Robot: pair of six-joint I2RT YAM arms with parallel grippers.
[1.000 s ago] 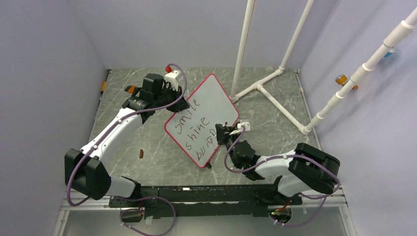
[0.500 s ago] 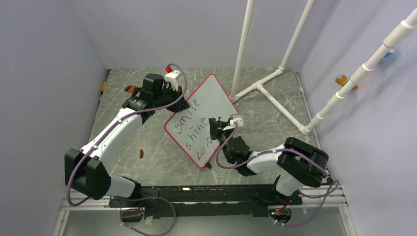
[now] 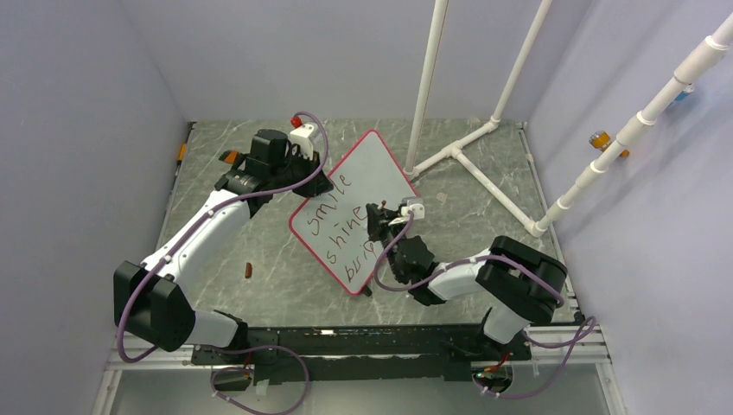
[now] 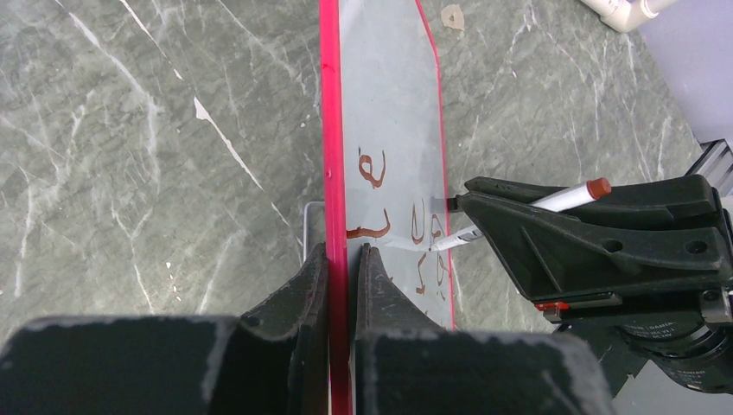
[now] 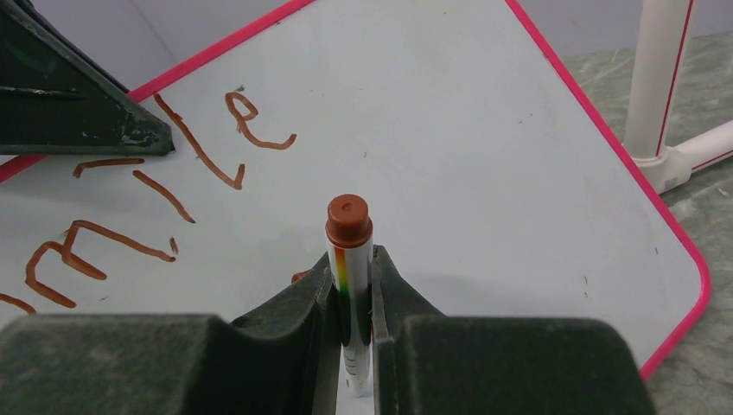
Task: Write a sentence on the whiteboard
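So, the whiteboard [image 3: 372, 169] sits near the ctr of the top view, turned like a diamond on the grey marble table [image 3: 484, 216]. The left gripper [image 3: 316, 183] is clamped on its red rim at the upper-left edge. In the left wrist view the board shows nearly edge-on, w/ one finger [image 4: 298, 285] on each side of the rim.

The sentence [image 3: 341, 226] fills the board's lower-left half in brown: "smile", "shine", then a 3rd scrawled word partly hidden by the right arm.

The right gripper [image 3: 378, 226] hangs over the board's lower-right part – closed on a marker [image 5: 349, 238], white barrel pinched btwn the fingers, brown end pointing at the wrist cam. From the left wrist view the marker's other end looks to touch the board right by the letters.

A small brown item [image 3: 249, 271] lies on the table lower left of the board, well apart from it. White pipes [image 3: 430, 86] stand at the upper right.
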